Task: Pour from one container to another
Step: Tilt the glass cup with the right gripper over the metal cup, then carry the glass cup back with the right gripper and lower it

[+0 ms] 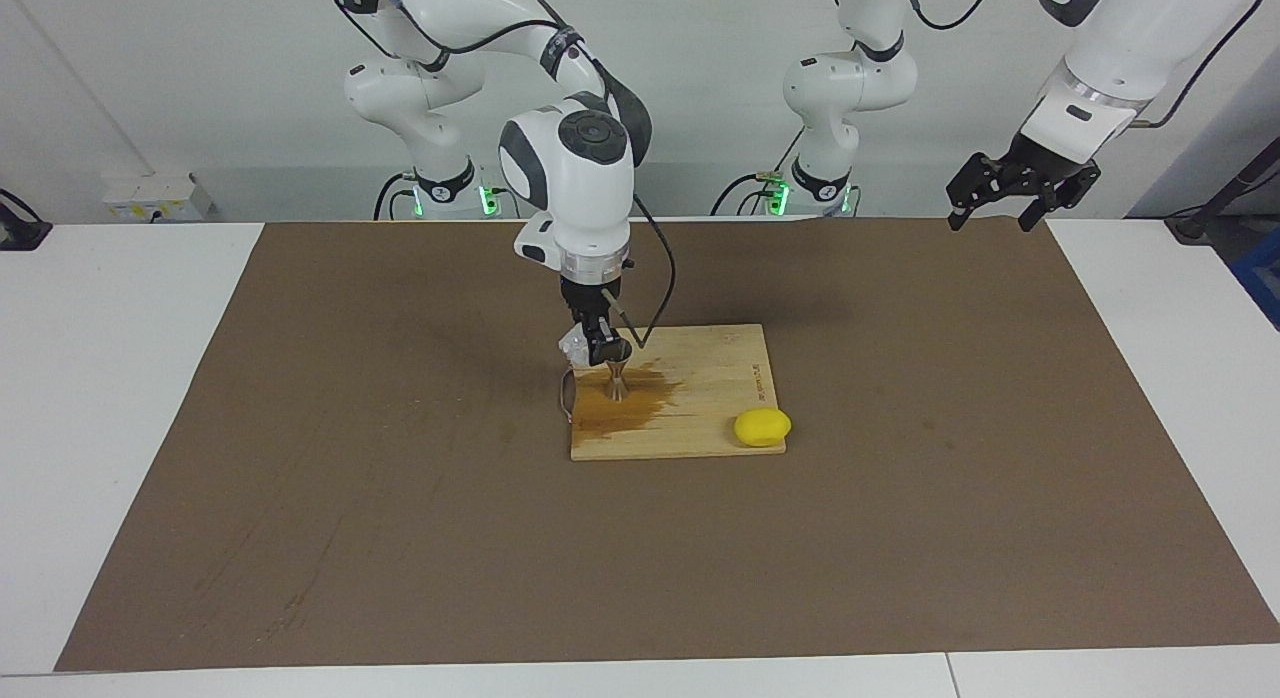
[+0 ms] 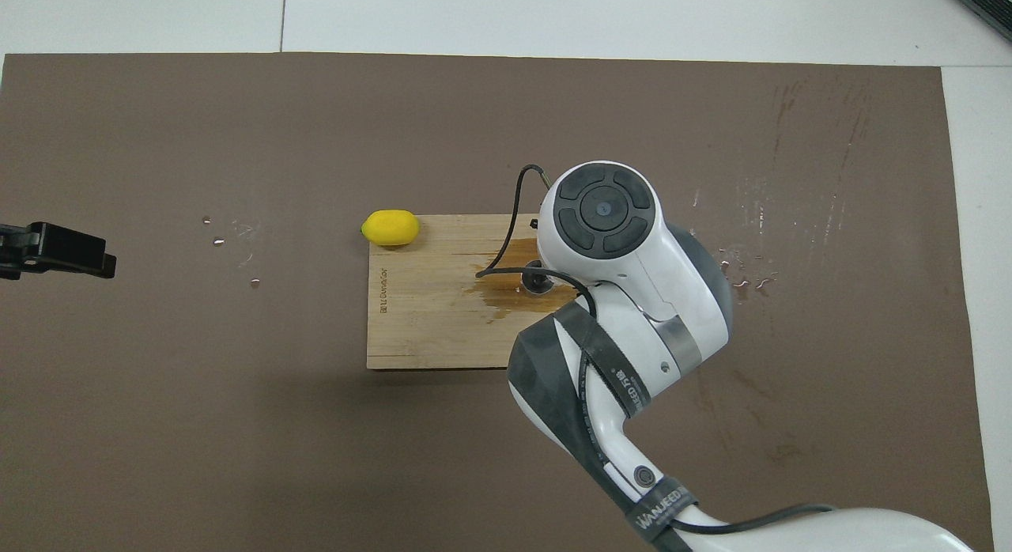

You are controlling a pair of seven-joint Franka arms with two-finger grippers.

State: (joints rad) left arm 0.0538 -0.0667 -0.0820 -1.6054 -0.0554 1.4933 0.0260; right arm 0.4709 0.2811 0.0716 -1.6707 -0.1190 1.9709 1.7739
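Note:
The silver hourglass jigger (image 1: 618, 379) stands upright on the wooden board (image 1: 700, 418), in a brown wet stain. My right gripper (image 1: 597, 352) points straight down just above and beside the jigger, toward the right arm's end of the table, and is shut on the small clear glass cup (image 1: 574, 347). In the overhead view my right wrist hides the cup, and only part of the jigger (image 2: 538, 282) shows. My left gripper (image 1: 1000, 206) waits open and empty, raised at the left arm's end; it also shows in the overhead view (image 2: 59, 250).
A yellow lemon (image 1: 762, 426) lies at the board's corner away from the robots, toward the left arm's end; it also shows in the overhead view (image 2: 390, 228). Water drops (image 2: 743, 277) lie on the brown mat on both sides of the board (image 2: 427, 323).

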